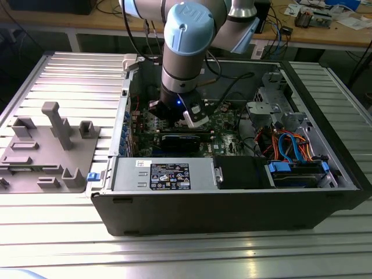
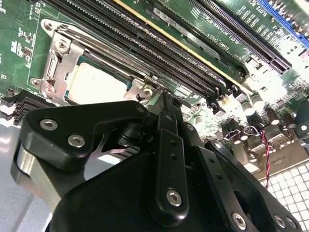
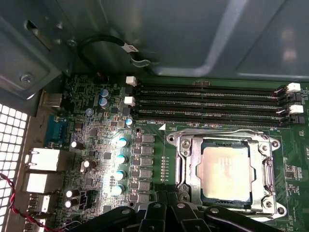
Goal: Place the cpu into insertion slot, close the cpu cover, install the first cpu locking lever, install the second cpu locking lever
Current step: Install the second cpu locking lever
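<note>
Cpu (image 3: 226,173) sitting seated in the insertion slot (image 3: 258,205), framed by the cpu cover (image 3: 188,166) lying flat over it — just ahead of the claw (image 2: 166,104) in both wrist views. Looking clenched, fingers (image 2: 169,140) pressed together, grasping nothing visible. Judging the chip light, stiff, fragile at its contacts; handling by the edges only. Hovering inside the computer case (image 1: 232,203) on the bench (image 1: 174,256).

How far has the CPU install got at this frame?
Done: the cpu sits in the insertion slot, and the cpu cover looks closed flat around it. In hand: nothing visibly held; the hand hovers at the socket's edge. Whether the locking levers are latched cannot be told.
</note>
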